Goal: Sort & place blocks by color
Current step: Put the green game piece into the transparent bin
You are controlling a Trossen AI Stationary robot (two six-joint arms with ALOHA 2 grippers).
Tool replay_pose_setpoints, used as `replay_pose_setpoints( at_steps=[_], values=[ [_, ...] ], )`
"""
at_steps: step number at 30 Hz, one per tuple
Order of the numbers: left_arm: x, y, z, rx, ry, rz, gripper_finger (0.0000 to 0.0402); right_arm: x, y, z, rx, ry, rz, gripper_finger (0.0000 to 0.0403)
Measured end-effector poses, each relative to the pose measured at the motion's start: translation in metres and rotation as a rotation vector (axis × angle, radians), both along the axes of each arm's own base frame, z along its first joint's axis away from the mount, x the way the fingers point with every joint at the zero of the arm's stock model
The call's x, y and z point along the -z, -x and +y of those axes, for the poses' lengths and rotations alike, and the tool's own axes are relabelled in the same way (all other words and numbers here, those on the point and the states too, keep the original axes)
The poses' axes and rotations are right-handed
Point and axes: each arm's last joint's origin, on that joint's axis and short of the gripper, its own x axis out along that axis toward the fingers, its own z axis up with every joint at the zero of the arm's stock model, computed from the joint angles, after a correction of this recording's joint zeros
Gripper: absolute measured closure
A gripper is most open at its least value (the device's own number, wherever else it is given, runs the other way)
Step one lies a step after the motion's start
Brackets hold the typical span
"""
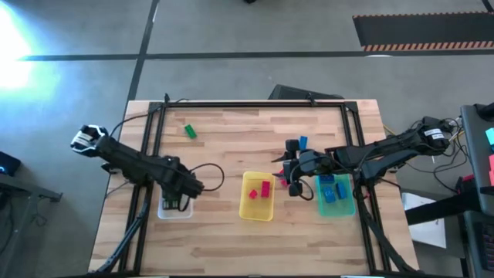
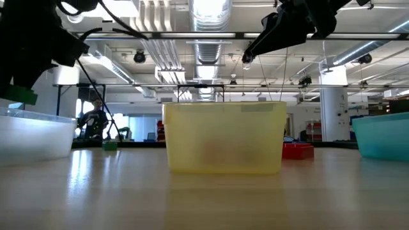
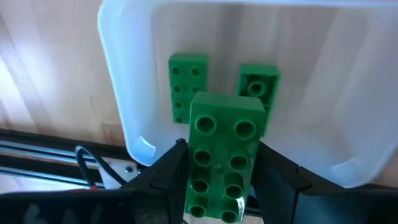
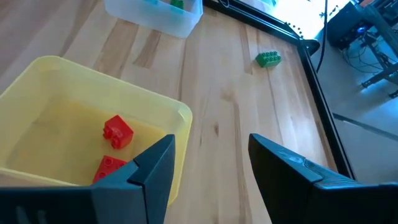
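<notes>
Overhead, left gripper (image 1: pixel 179 202) hangs above the clear tray (image 1: pixel 165 213) near the table's left front. Its wrist view shows the fingers (image 3: pixel 166 180) pinching a green eight-stud brick (image 3: pixel 221 157), one on each long side, brick held over the tray's inside. Two more green bricks (image 3: pixel 188 86) lie flat on the tray floor beneath it, side by side, apart from each other.

Right gripper (image 1: pixel 292 174) sits between the yellow tray (image 1: pixel 248 211) and the teal tray (image 1: pixel 345 207), raised off the wood in the low view. Its jaws are spread with nothing between them; only bare tabletop (image 4: pixel 236 112) shows in the gap.

Yellow tray, centre front: two red bricks (image 4: pixel 117 132) inside, one tilted on an edge, the other close beside it and partly hidden behind the gripper finger. Teal tray, right of it: blue bricks (image 1: pixel 333 190) inside, count unclear.

Loose pieces on the wooden table:
- one green brick (image 1: pixel 189 131) alone toward the back left, well apart from every tray
- one blue brick (image 1: pixel 303 142) at the back, just beside the right arm
- one red brick (image 2: pixel 298 151) on the wood beside the yellow tray, on the teal side, seen from the low camera

Black rails (image 1: pixel 255 104) frame the tabletop.
</notes>
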Motion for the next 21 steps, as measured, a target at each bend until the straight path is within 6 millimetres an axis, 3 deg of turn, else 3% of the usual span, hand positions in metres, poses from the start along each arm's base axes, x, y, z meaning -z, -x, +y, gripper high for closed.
replay_pose_setpoints(
  at_steps=[21],
  values=[
    [0.051, 0.013, 0.008, -0.003, -0.085, -0.028, 0.0277, 0.002, 0.001, 0.000, -0.005, 0.008, 0.007, 0.0209]
  ],
)
